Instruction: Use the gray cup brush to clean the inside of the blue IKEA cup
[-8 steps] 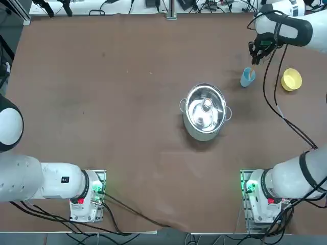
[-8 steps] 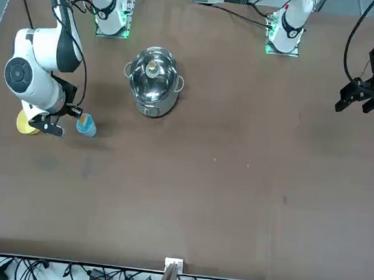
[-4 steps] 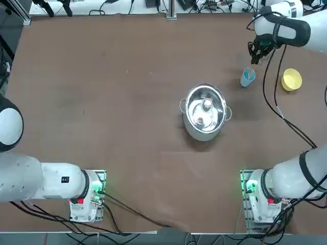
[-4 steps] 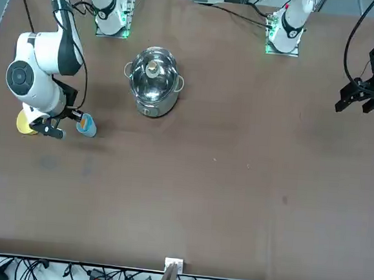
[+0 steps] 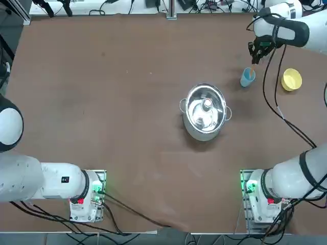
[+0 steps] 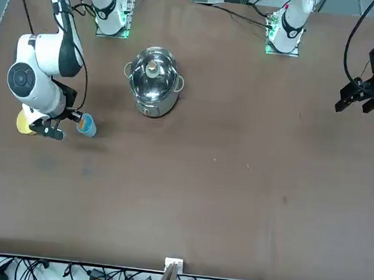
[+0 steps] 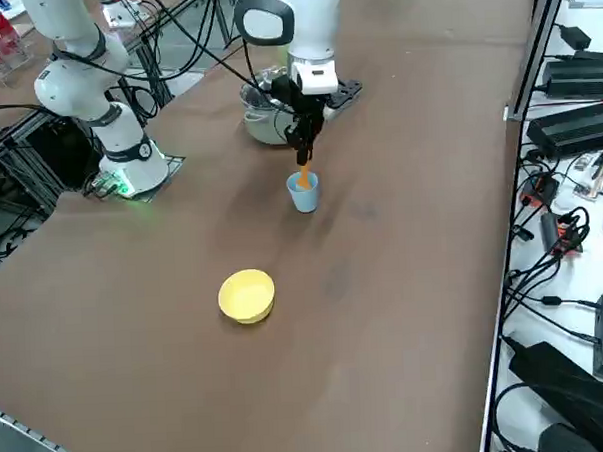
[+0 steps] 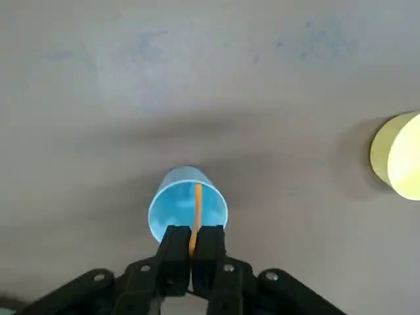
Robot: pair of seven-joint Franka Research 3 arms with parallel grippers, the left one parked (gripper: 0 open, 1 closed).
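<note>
The right gripper (image 8: 192, 244) is closed on the orange, stick-like cup brush (image 8: 198, 209), whose far end lies inside the upright blue cup (image 8: 188, 204). Grasping and insertion are done; scrubbing, judged under way or about to begin, and withdrawal remain. The brush points down into the cup, its long axis steep, near vertical.

Orange stick-like brush (image 8: 197, 209) dipping into upright light-blue cup (image 8: 187, 203), between closed jaws

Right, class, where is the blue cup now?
In the top view, the blue cup stands toward the far right, just left of the yellow bowl.
</note>
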